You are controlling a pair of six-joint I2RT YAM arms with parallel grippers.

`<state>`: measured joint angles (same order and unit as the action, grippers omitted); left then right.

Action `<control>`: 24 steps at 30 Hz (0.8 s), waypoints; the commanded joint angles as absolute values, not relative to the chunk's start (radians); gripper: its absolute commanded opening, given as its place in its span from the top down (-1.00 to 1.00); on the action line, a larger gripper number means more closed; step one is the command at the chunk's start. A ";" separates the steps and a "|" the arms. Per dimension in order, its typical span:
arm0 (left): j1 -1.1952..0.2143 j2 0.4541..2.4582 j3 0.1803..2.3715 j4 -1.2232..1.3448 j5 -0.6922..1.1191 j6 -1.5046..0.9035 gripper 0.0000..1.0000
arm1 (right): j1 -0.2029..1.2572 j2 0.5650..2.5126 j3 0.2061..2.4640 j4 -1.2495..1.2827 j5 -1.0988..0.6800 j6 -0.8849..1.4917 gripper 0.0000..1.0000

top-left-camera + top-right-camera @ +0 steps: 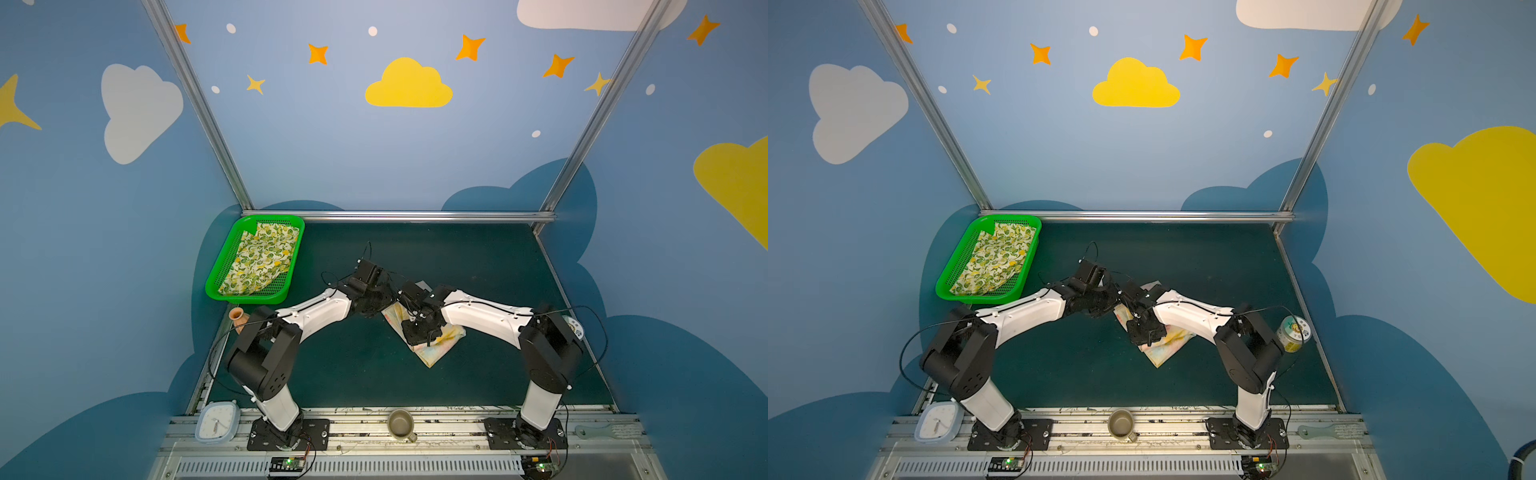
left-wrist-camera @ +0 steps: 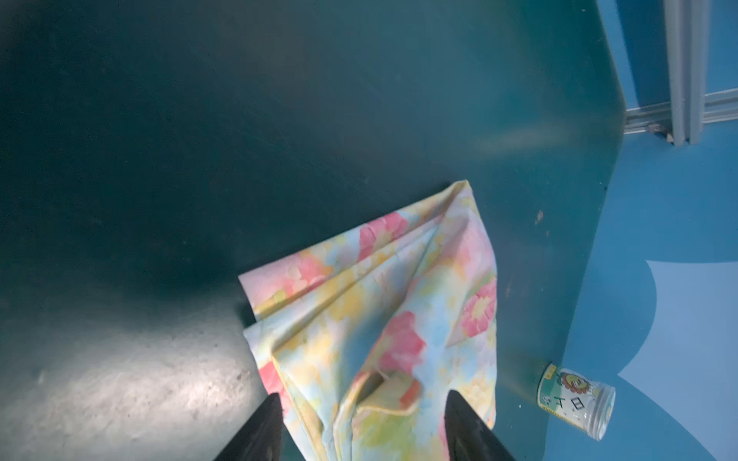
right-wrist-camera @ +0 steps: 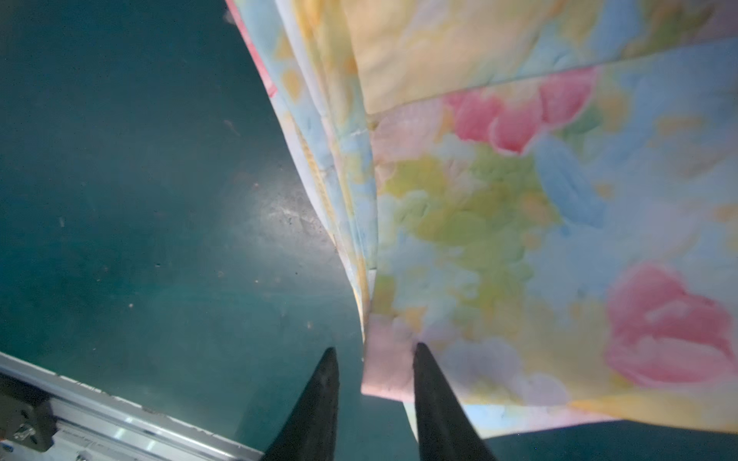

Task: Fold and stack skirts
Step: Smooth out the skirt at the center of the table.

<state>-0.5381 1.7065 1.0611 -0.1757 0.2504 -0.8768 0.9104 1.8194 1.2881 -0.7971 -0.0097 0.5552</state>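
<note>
The pale yellow skirt (image 1: 440,347) with pink flowers lies loosely folded on the green mat at mid-table, seen in both top views (image 1: 1167,351). My left gripper (image 2: 365,403) stands open, its fingers straddling a raised fold of this skirt (image 2: 379,311). My right gripper (image 3: 373,355) is open with a narrow gap. A pink corner of the skirt (image 3: 519,199) lies between its fingers against one of them. The lemon-print skirt (image 1: 259,259) lies flat in the green basket (image 1: 218,270) at the back left.
A small printed jar (image 1: 1292,334) lies near the mat's right edge. A clay pot (image 1: 239,318) sits by the basket. On the front rail (image 3: 120,415) are a clock (image 1: 217,422) and a cup (image 1: 401,424).
</note>
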 commanded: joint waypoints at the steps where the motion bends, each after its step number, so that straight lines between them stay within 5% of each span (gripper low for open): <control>1: -0.534 1.736 1.082 -0.163 0.260 -0.884 -0.29 | 0.929 1.838 1.309 -0.858 0.075 0.566 0.45; 10: -0.535 1.766 1.097 -0.133 0.267 -0.905 -0.26 | 0.962 1.847 1.333 -0.923 0.178 0.575 1.00; 17: -0.536 1.766 1.080 -0.126 0.260 -0.918 -0.24 | 0.972 1.819 1.341 -0.945 0.172 0.578 1.00; 24: -0.540 1.769 1.074 -0.106 0.268 -0.935 0.02 | 0.977 1.789 1.315 -0.938 0.169 0.592 1.00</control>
